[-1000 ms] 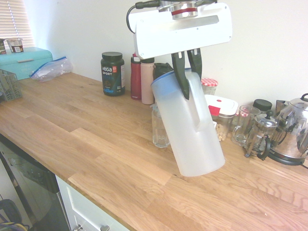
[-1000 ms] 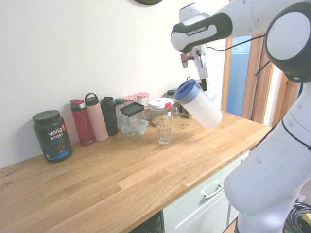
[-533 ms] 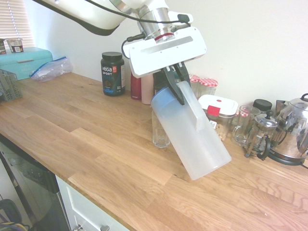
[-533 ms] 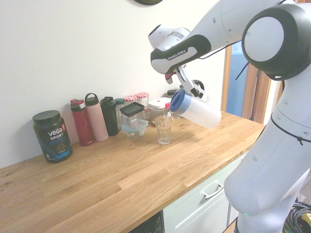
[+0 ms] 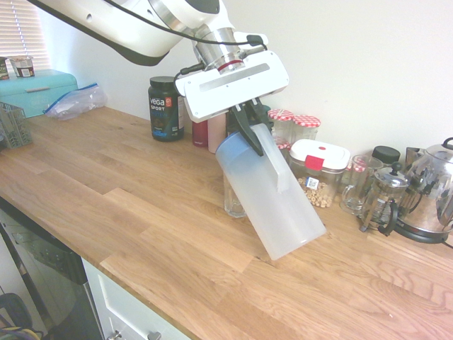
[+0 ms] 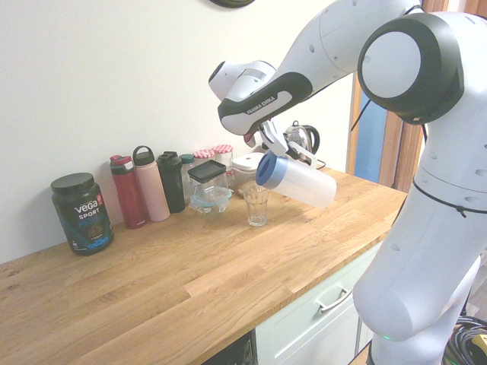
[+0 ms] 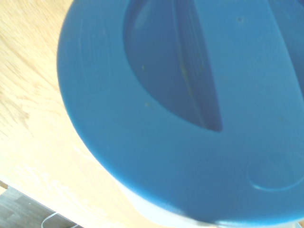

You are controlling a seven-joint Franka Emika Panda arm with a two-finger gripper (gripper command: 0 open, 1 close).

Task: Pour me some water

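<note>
Water pitcher (image 5: pixel 272 198), frosted white under a blue lid (image 6: pixel 271 169): held up over the wooden counter (image 5: pixel 141 212), leaning strongly, lid end still higher than base, near the clear glass (image 6: pixel 257 207). Cannot tell the water level through the frosted wall. In the wrist view, mostly blue lid, seen close up, with counter beyond its edge.

Robot arm (image 6: pixel 304 68) reaching in from the left in the first exterior view and from the right in the second, bent down at the wrist, with the gripper (image 5: pixel 263 142) slanted above the pitcher. Dark fingers closed on the pitcher's handle (image 5: pixel 279 170), clamped near its top.

Readable on the arm: "FRANKA EMIKA". On the dark tub (image 5: pixel 166 110) with a black cap: "vega SPORT". On the white-lidded container (image 5: pixel 318 159): a red tab and a small white label with a square code, too small to read.

Compared with one second ago: tipped further over, and brought lower at the lid end, closer to the glass. Wrist also lower and more slanted. Farther left now in the second exterior view, leaving the steel kettle (image 6: pixel 303 138) more exposed behind.
</note>
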